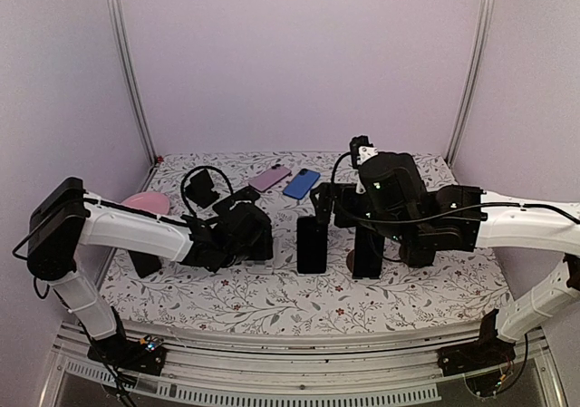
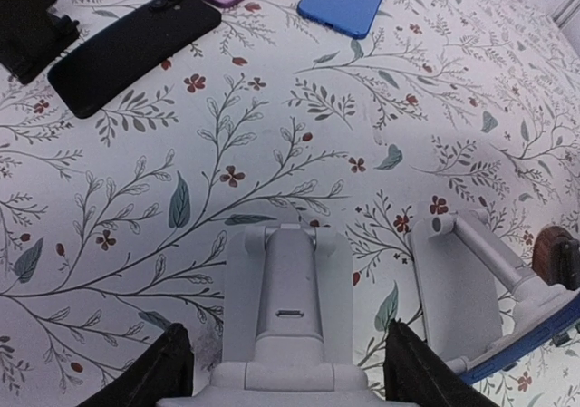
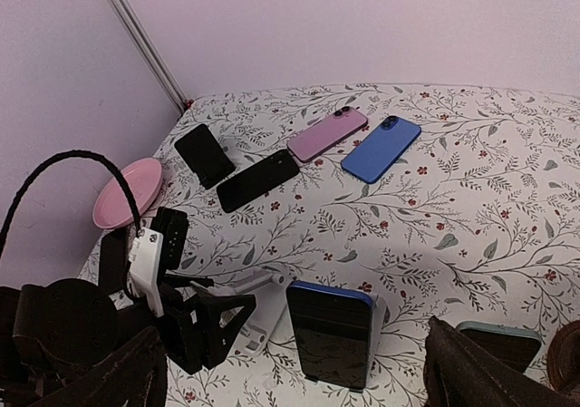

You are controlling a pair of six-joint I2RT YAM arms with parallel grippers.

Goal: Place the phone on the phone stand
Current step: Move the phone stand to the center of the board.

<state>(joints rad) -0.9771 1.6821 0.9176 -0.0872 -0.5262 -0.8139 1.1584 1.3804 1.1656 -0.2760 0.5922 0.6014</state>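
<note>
Over by the left edge of the worktop [image 1: 272,309] there's a pink dish [image 1: 145,202], and just right of it a small black stand [image 1: 201,188] sits toward the far edge. The left gripper [image 2: 285,334] is down left of the middle with its jaws partway apart, straddling an empty white stand [image 2: 288,294]. Honestly can't tell if the fingers actually press on it. Along the far edge three phones lie flat in a row: a black phone [image 2: 131,49], a pink phone [image 3: 328,133] and a blue phone [image 3: 381,149]. Around mid-worktop the blue-edged phone [image 3: 331,339] is propped upright on a second white stand [image 2: 467,280], dark face toward the near edge, just right of the empty one. Right of that, a teal-edged phone [image 1: 367,253] stands up too. The right gripper [image 3: 290,334] hangs above the blue-edged phone with jaws spread wide, gripping nothing.
</note>
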